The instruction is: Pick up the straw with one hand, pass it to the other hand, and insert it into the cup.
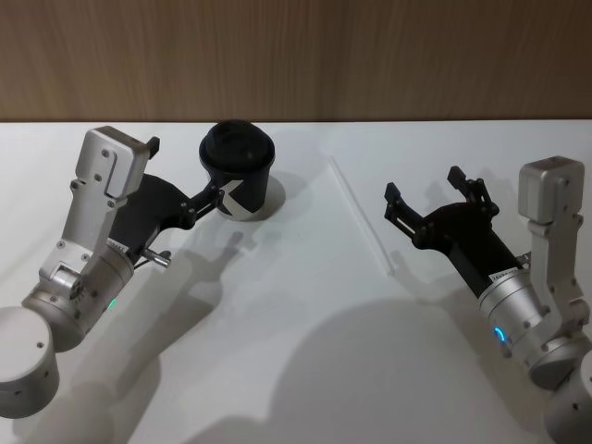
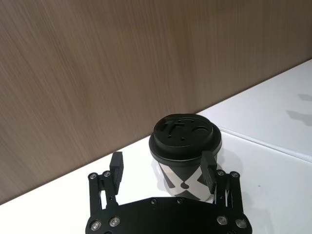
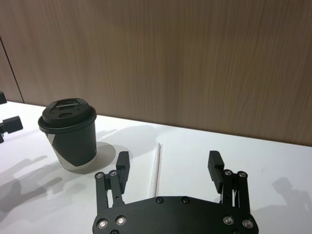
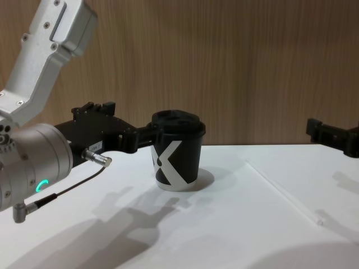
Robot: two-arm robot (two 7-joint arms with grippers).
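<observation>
On the white desk (image 1: 305, 361), close to its far edge and in front of the wooden wall (image 1: 370, 55), stands the cup (image 1: 239, 176), upright, its black lid on and its white mark turned toward the robot; the left tool (image 2: 162, 163) reaches in from the left at cup height with its fingers spread wide, one on either side of the cup's body; in the left wrist view one finger (image 2: 208, 168) sits right against the cup's side, whether touching I cannot tell, while the other finger (image 2: 117, 168) stands clear of it, so the cup is not clamped. To the right of the cup and apart from it, the straw (image 1: 361, 217) lies flat on the desk, running from its far end near the wall to a nearer end toward the robot; the right tool (image 1: 424, 185) hovers above the desk just to the right of the straw, its fingers wide apart and holding nothing, pointing toward the straw and the cup; the straw lies untouched.
</observation>
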